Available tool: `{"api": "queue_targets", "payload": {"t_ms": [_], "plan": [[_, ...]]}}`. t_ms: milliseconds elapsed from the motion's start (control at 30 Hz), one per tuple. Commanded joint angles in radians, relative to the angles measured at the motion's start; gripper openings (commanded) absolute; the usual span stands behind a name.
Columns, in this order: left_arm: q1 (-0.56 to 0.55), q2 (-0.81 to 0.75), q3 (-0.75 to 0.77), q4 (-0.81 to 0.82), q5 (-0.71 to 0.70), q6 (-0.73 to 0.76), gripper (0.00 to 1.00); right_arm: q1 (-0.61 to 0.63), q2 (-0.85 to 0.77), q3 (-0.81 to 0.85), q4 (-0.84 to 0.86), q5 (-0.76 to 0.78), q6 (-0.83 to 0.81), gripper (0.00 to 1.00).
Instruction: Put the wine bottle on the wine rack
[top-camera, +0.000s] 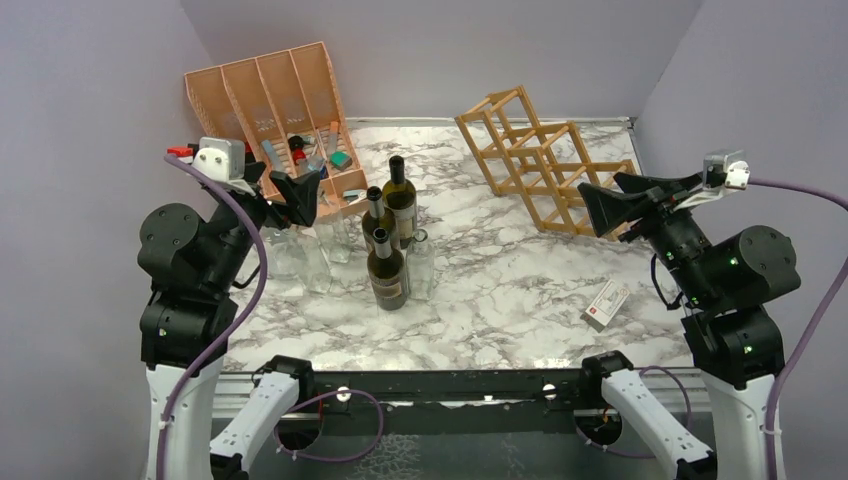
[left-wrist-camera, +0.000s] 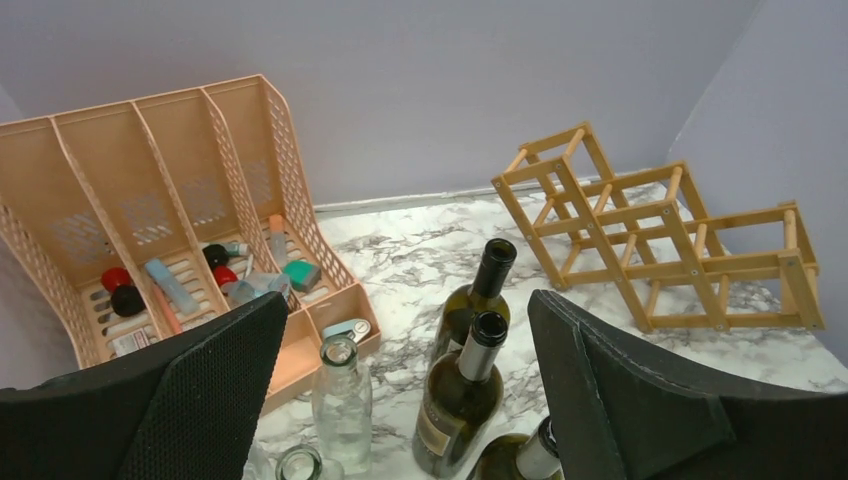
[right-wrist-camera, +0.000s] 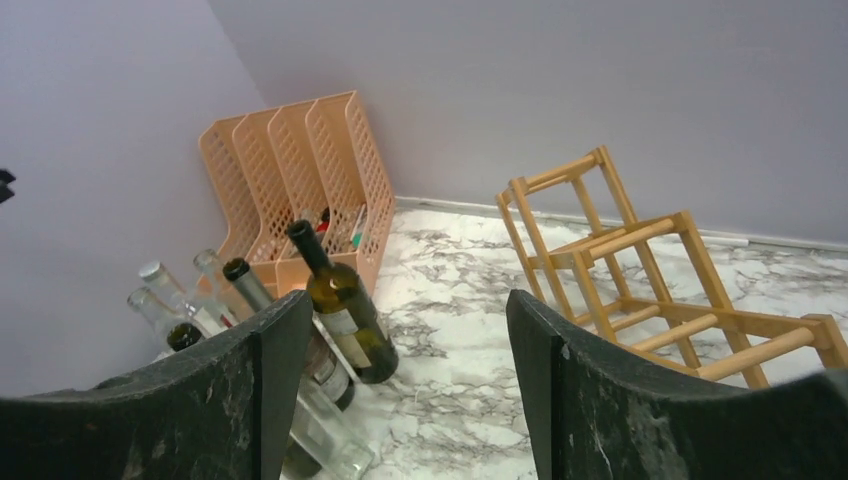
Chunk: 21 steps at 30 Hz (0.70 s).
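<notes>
Wine bottles (top-camera: 388, 272) stand upright, necks up, just right of your left gripper (top-camera: 297, 192), the nearer arm; it gapes wide and empty. Your right gripper (top-camera: 597, 208) is parted and empty too, with the wine rack (top-camera: 545, 160) just beyond it

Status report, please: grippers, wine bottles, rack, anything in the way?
Left gripper open, right gripper open, both empty. Three wine bottles upright mid-table, none gripped. Wine rack empty. Clear glass bottles crowd them.
</notes>
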Motion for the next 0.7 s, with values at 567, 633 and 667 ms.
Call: {"api": "queue_targets", "payload": {"t_ms": [567,633,667], "plan": [[-0.008,-0.021,-0.184,0.169,0.418,-0.075,0.99,-0.03,0.156,-0.316,-0.035,-0.227,0.067,0.75],[-0.013,-0.014,-0.193,0.186,0.449,-0.075,0.99,-0.031,0.202,-0.352,-0.022,-0.177,0.094,0.74],[-0.015,-0.012,-0.197,0.193,0.459,-0.075,0.99,-0.031,0.225,-0.364,-0.022,-0.141,0.109,0.74]]}}
